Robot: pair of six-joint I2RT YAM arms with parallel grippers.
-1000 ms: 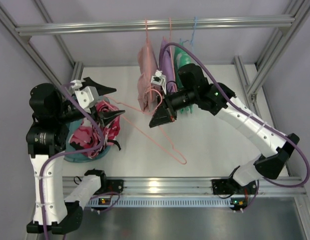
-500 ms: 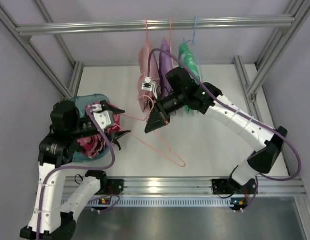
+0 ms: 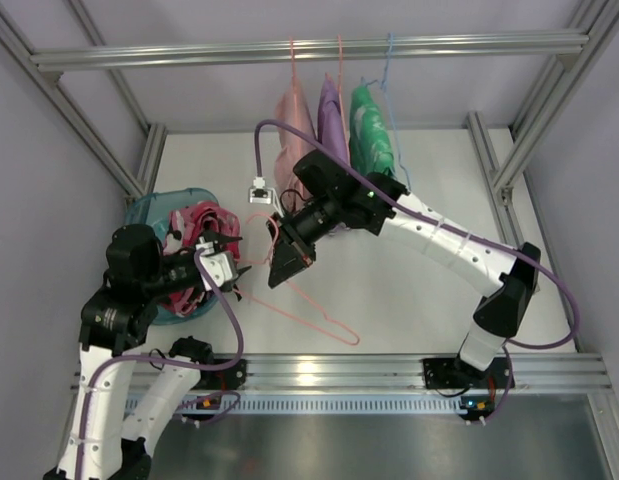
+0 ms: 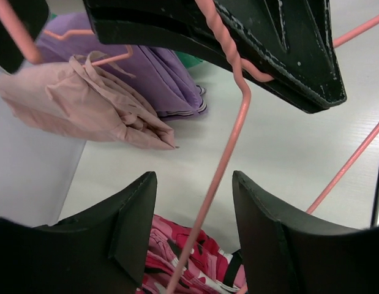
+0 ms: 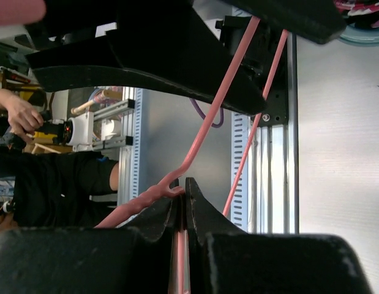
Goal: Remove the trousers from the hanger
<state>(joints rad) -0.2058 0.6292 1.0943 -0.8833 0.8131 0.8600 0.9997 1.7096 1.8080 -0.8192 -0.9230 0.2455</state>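
Observation:
The camouflage trousers (image 3: 194,222) lie bunched in a teal basket (image 3: 149,208) at the left, off the hanger. My right gripper (image 3: 286,262) is shut on the salmon-pink hanger (image 3: 344,338) near its twisted neck and holds it tilted over the table. In the right wrist view the gripper (image 5: 183,196) pinches the wire (image 5: 220,104). My left gripper (image 3: 236,266) is open beside the basket. In the left wrist view the left gripper (image 4: 195,184) has the hanger wire (image 4: 232,138) passing untouched between its fingers, with the trousers (image 4: 201,257) below.
A pale pink garment (image 3: 294,115), a purple garment (image 3: 332,115) and a green garment (image 3: 369,125) hang from the back rail (image 3: 189,52). A light blue hanger hook (image 3: 387,60) is on that rail. Frame posts stand at both sides.
My right gripper has carried the hanger left and nearer. My left gripper has moved down, and the trousers still lie partly hidden in the basket.

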